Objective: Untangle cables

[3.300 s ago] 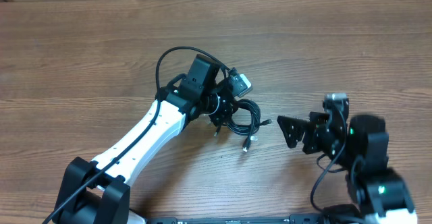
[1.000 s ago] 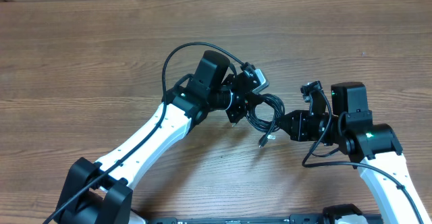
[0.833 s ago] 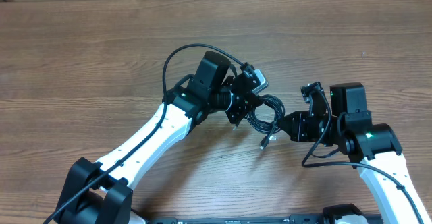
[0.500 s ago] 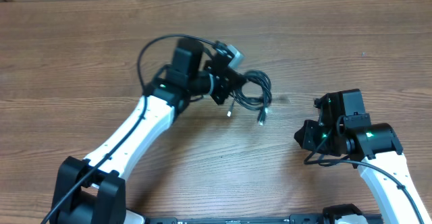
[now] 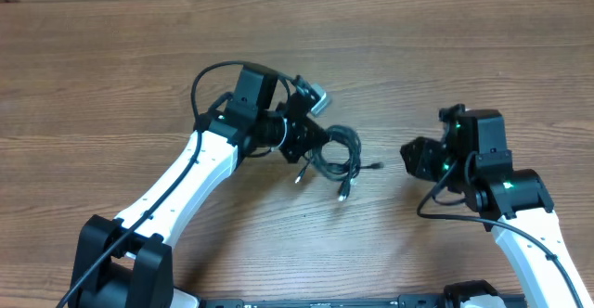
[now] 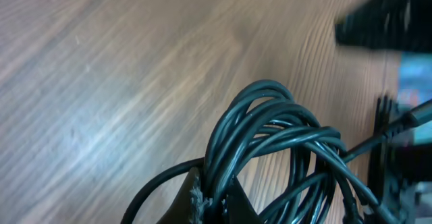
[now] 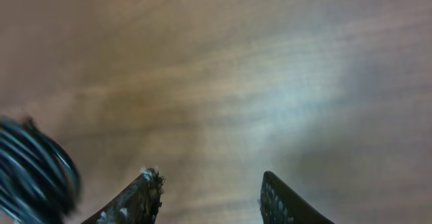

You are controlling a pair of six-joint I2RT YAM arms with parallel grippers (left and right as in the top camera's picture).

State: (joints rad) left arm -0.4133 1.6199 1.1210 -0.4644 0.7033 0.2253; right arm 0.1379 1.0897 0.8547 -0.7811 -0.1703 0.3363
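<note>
**While the left tool clamps the coil, the right tool stands partly open**

Where the left wrist camera looks past the left tool (image 6: pixel 212 198), smooth, glossy black cables (image 6: pixel 270 136) of round section rise in several stacked loops. They come from between its dark, rough-edged fingertips (image 6: pixel 197 196), which are pinched on the strands. Beyond the loops runs the table (image 6: pixel 101 82), pale brown wood with long streaked grain and a faint sheen.

From the right wrist, the right tool (image 7: pixel 210 193) is partly open with only bare wood between its two black, ragged-edged fingers (image 7: pixel 145 191). A blurred dark bundle sits at the left edge of that view.

From overhead, the tangle sits between the two arms, right at the left tool and well apart from the right one. Whether it rests on the wood or hangs just above it cannot be told. Thin loose ends with small silver-tipped plugs (image 5: pixel 345 195) trail out of it. Both arms have white shells and black joints, and a green light (image 5: pixel 457 121) glows on the right arm.
</note>
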